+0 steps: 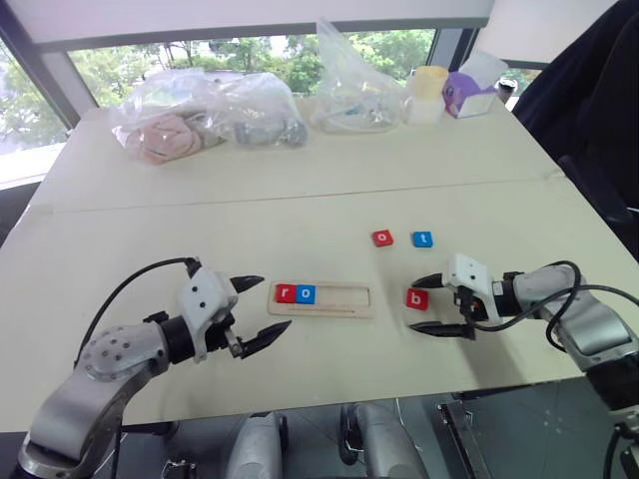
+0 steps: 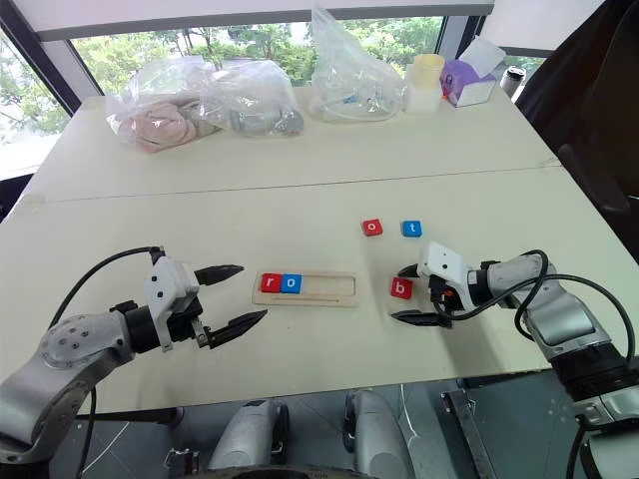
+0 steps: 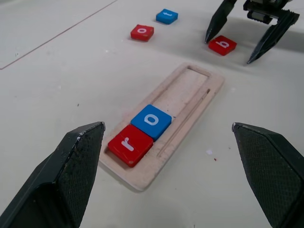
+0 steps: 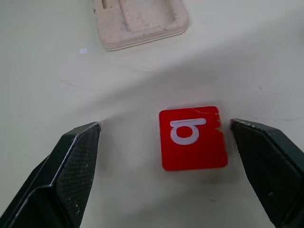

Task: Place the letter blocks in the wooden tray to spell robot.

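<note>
Wooden tray (image 4: 140, 21) cut off by the right wrist view's edge, plastic bags' (image 1: 205, 115) contents too blurred to name, counter (image 1: 300, 190) running past the frame

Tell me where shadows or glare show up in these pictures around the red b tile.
Right wrist view: a soft dark shadow band crosses the pale table above the red square b tile. Left eye view: bright daylight through the windows behind the clear plastic bags, no glare on the tile.

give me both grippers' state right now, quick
left gripper: open, holding nothing, beside the pale wooden tray.
right gripper: open, fingers either side of the red square b tile on the table, not gripping it.
</note>
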You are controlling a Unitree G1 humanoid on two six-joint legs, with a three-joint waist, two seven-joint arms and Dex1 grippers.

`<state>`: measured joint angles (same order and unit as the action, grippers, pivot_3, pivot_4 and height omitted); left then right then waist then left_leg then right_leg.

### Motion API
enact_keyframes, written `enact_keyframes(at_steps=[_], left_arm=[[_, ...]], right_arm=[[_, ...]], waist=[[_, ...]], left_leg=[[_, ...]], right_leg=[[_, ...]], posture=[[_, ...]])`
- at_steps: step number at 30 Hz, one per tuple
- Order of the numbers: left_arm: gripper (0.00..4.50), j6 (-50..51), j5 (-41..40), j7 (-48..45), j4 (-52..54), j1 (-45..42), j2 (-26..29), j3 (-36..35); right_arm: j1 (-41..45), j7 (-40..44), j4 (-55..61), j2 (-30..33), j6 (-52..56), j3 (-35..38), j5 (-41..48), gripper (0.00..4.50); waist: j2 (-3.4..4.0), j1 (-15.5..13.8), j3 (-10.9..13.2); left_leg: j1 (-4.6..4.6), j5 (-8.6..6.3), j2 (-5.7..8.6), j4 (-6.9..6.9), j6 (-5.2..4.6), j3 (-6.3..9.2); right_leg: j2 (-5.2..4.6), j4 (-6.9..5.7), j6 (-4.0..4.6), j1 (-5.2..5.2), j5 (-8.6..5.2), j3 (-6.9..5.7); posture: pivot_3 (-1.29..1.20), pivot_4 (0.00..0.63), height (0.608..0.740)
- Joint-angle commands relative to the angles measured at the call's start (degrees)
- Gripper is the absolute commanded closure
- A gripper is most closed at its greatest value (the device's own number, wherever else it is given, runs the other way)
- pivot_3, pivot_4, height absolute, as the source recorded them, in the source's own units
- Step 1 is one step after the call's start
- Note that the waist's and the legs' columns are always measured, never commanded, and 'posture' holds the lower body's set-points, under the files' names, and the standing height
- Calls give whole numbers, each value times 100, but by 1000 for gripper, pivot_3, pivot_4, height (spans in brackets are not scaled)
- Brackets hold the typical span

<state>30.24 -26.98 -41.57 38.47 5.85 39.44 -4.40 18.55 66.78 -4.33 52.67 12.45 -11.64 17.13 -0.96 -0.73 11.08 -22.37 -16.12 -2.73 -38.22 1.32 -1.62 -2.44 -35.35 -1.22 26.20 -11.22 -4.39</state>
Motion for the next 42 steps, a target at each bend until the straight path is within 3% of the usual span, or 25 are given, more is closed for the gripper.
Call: enact_keyframes(at_steps=[1, 3, 7, 14, 23, 32, 42], left_arm=[[0, -154, -52, -44, 110, -39, 55, -180], [0, -151, -50, -43, 120, -48, 51, -180], [0, -137, -44, -42, 140, -47, 55, -187], [0, -138, -17, -12, 135, -58, 48, -179], [0, -121, -44, -130, 93, -92, 92, -140], [0, -148, 33, -149, 132, -21, 101, -102], [0, -152, 70, -39, 196, 36, 56, -64]], right_arm=[[-83, -219, -60, -170, -141, 200, -201, 286], [-117, -309, -126, -242, -173, 240, -291, 905], [-169, -361, -237, -270, -183, 325, -398, 2951], [-170, -295, 150, -291, 32, 432, -269, 3239], [990, -71, 1321, -1074, 989, -204, -98, 3239], [1708, -163, 362, -2252, 832, -1163, -778, 3239], [1827, -104, -28, -2484, 627, -1245, -1059, 3239]], waist=[[-1, 2, -1], [-2, 3, -2], [-2, -1, -3], [-2, -6, -3], [1, 37, -1], [1, -3, -1], [1, 12, -1]], left_leg=[[1, 0, 0, -1, 0, 0], [6, 1, 0, -1, 1, 0], [18, 2, 0, -2, 2, 1], [74, 1, 0, -1, 3, 1], [87, 1, -10, 9, 4, 5], [82, 1, -4, 10, 4, -1], [82, 1, -5, 10, 3, 1]], right_leg=[[0, 0, 1, -2, 0, 0], [0, -1, 11, -7, -2, 0], [1, -1, 18, -21, -5, 1], [-3, 11, 19, -82, -8, -1], [11, 4, 21, -79, -9, 1], [0, 5, 22, -79, -8, 1], [3, 3, 22, -78, -8, 0]], posture=[[0, 150, 740], [0, 150, 740], [0, 150, 740], [0, 150, 740], [0, 150, 740], [0, 150, 740], [0, 150, 740]])
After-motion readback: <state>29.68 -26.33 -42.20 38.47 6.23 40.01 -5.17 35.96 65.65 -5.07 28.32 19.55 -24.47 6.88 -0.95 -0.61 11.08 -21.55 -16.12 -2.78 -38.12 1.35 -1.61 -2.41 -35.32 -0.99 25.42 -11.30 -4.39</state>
